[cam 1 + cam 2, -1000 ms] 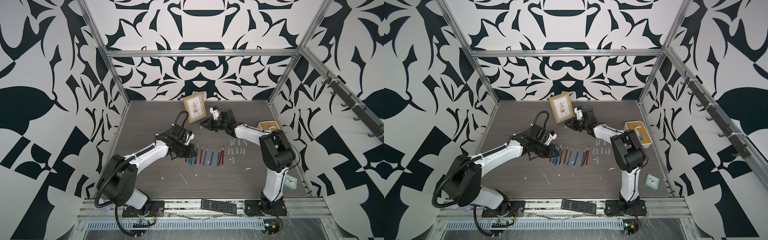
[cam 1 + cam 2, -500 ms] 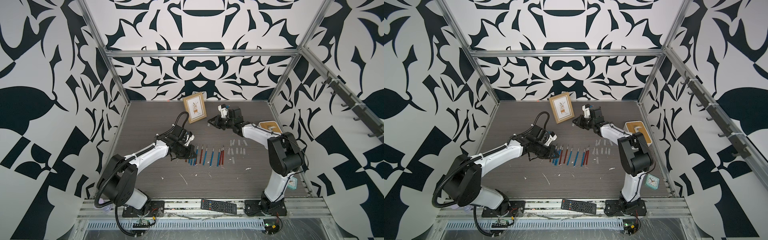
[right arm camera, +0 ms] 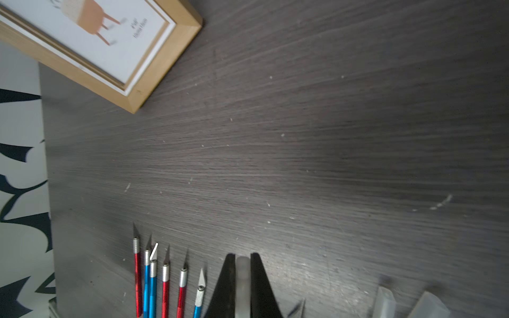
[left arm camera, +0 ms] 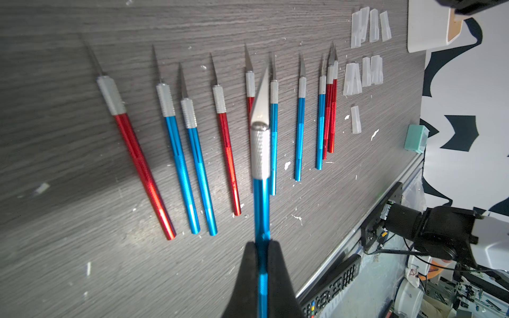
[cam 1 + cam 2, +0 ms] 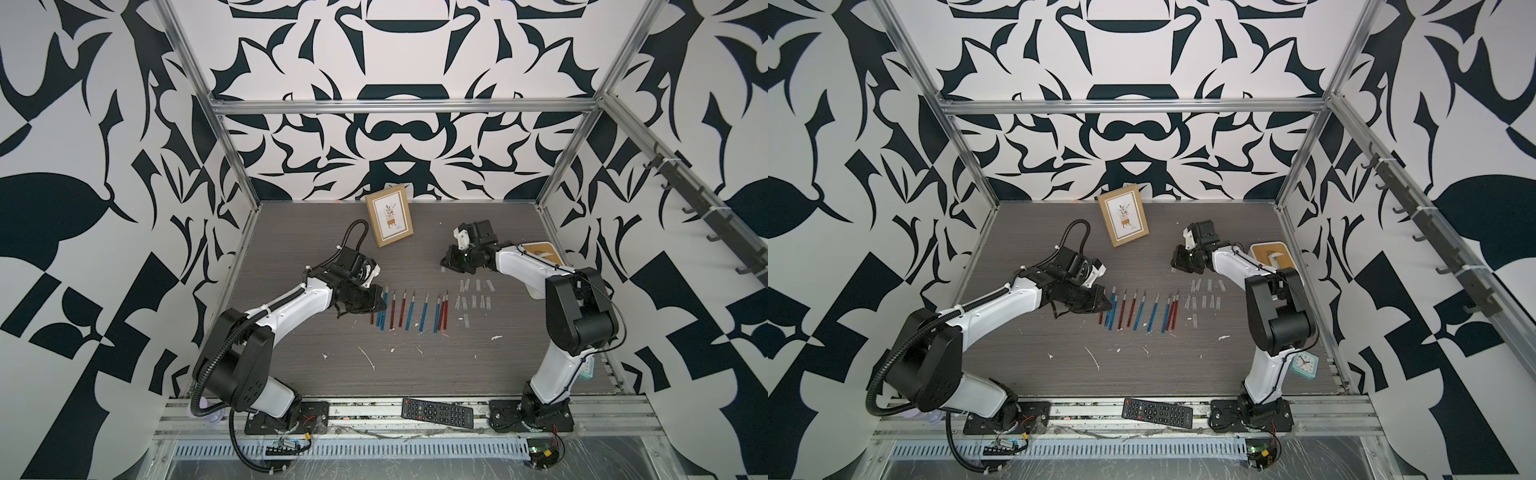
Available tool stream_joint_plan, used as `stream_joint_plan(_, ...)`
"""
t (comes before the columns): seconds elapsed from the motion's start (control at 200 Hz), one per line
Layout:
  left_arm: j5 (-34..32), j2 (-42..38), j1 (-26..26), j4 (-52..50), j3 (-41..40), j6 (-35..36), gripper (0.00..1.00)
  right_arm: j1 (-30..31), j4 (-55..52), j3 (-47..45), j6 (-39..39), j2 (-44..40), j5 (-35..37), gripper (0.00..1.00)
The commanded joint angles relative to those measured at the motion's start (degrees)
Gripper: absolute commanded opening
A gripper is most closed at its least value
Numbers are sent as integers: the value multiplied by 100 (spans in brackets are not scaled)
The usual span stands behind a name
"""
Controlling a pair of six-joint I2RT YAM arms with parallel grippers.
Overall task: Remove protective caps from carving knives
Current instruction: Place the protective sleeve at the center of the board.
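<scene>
SPOTTER: Centre of the left wrist view: your left gripper (image 4: 261,247) is clamped on the handle of a blue carving knife (image 4: 260,154). Its blade is bare and points up-frame over the row of knives (image 4: 228,154) lying on the dark wood-grain table (image 4: 68,261).

OPERATOR: And the cap?

SPOTTER: Bottom centre of the right wrist view: your right gripper (image 3: 243,257) is pinched on one translucent protective cap (image 3: 242,272). In both top views that gripper sits right of centre, below and right of the picture frame (image 5: 390,220). It is near the loose caps (image 5: 473,301) laid out right of the knife row, up-frame and left of them.

OPERATOR: How to finish the step cleanly?

SPOTTER: By the look of it, this knife's cap is off and both pieces want setting down. You'd do well to bring the cap low over a bare patch beside the others before you part the jaws, because it looks light and may cling or bounce. Lay the knife flat in a gap in the row, blade facing the same way as its neighbours, and don't nudge them.
</scene>
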Motion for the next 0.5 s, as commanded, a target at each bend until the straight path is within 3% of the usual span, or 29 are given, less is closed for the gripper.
stream_joint_plan(0.0,-45,-125,52,-203,-103,146,0,56,-589,317,-356,112,512,8)
stream_joint_plan(0.495,-89,-139,73,-251,-119,166,0,78,-708,532,-440,671,792,9)
